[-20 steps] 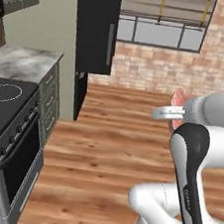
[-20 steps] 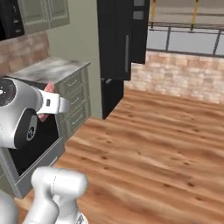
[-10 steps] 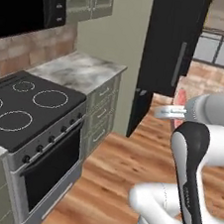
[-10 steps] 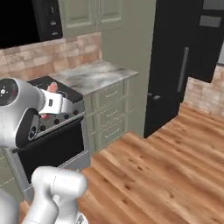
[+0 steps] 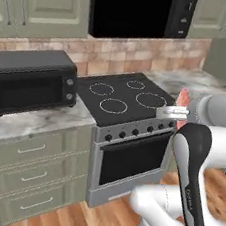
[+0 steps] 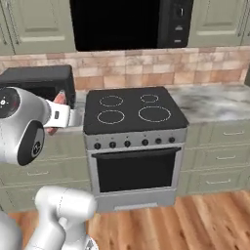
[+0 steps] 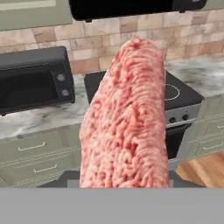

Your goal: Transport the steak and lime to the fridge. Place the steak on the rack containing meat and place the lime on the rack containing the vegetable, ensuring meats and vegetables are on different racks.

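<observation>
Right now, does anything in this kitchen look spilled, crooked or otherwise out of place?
Nothing looks spilled or damaged. The one oddity is the raw steak carried upright in the gripper in front of the stove. The toaster oven sits squarely on the counter, and the drawers are shut.

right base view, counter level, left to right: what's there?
toaster oven → steak held in the claw → stove → marble counter.
</observation>
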Available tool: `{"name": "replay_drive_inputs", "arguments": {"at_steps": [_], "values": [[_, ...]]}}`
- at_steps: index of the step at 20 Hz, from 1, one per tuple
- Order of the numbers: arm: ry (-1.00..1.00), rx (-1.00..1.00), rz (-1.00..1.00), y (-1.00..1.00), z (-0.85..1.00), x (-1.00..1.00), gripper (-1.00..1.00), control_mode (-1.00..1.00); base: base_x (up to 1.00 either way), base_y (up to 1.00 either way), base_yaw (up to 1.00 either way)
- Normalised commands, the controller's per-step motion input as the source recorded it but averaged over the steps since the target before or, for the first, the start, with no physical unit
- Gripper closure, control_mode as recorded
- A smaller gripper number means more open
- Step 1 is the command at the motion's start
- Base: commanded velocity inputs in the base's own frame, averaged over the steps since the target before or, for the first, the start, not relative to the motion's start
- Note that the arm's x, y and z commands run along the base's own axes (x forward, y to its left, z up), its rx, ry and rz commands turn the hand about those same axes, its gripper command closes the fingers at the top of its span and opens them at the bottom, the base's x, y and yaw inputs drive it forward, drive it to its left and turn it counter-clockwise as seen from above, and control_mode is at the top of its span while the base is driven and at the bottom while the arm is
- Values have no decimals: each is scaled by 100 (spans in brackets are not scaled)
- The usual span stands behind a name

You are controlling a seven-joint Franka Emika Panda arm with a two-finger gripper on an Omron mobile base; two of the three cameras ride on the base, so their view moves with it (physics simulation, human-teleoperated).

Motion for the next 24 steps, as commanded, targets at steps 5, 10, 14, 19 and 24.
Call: {"name": "replay_drive_inputs", "arguments": {"at_steps": [5,10,14,19,24], "values": [[0,0,0,0,0,0,100,100,-2,-31,92],[0,0,0,0,0,0,100,100,-47,-96,46],[0,0,0,0,0,0,100,100,-99,-100,1],[0,0,0,0,0,0,100,100,-100,-100,-6],[0,0,0,0,0,0,100,100,-100,-90,-13]]}}
